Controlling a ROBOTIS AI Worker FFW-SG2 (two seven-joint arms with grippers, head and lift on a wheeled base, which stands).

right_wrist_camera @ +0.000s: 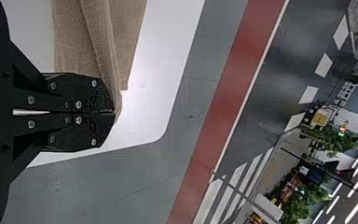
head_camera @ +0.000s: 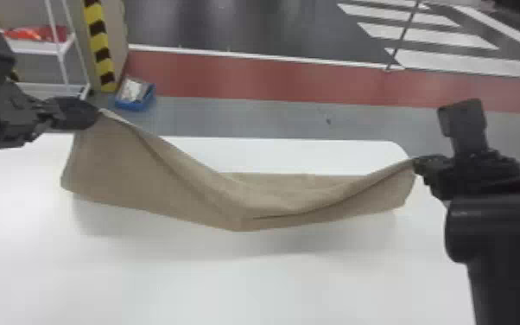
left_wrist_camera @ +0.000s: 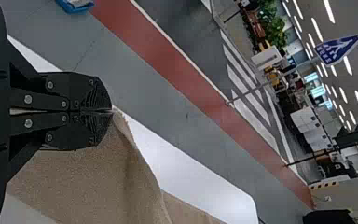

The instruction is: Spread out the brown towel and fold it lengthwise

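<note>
The left gripper pinches one end of the towel above the far left of the table. Between, it sags, long axis roughly along the far edge. The right gripper pinches the other end, towards the far right corner.

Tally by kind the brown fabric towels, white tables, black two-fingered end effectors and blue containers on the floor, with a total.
Brown fabric towel: 1
White table: 1
Black two-fingered end effectors, left end effector and right end effector: 2
Blue container on the floor: 1
Total: 5
</note>
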